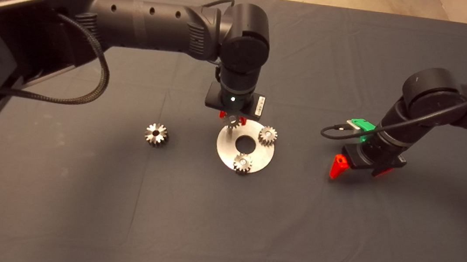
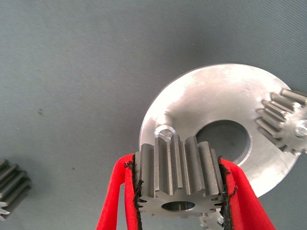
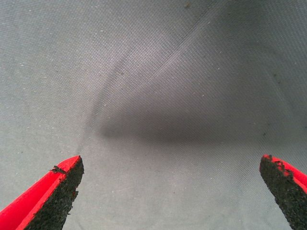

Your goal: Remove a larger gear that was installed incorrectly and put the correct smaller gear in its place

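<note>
The left gripper (image 1: 232, 118) stands over the round metal plate (image 1: 256, 160) near the middle of the mat (image 1: 76, 201), its fingers (image 2: 115, 196) closed on the smaller gear (image 2: 180, 175), one black pad pressed to each toothed side. The gear is held clear above the plate with its bore running roughly vertical, flat face and round centre hole turned toward the wrist camera, directly beside a short bare peg (image 2: 165, 132) at the plate's rim. The plate has a large central hole and carries two more small silver gears: one (image 1: 267, 135) on the side toward the far edge of the mat, and one (image 1: 242, 163) on the side toward the near edge. The arm's wrist housing hides most of the held gear from above. The larger gear (image 1: 156, 134), darker with deep-cut teeth, lies flat on the mat well apart from the plate, toward the left edge, hole upward. The right gripper (image 1: 359, 166) waits just above bare mat toward the right edge, fingers spread wide and holding nothing.
</note>
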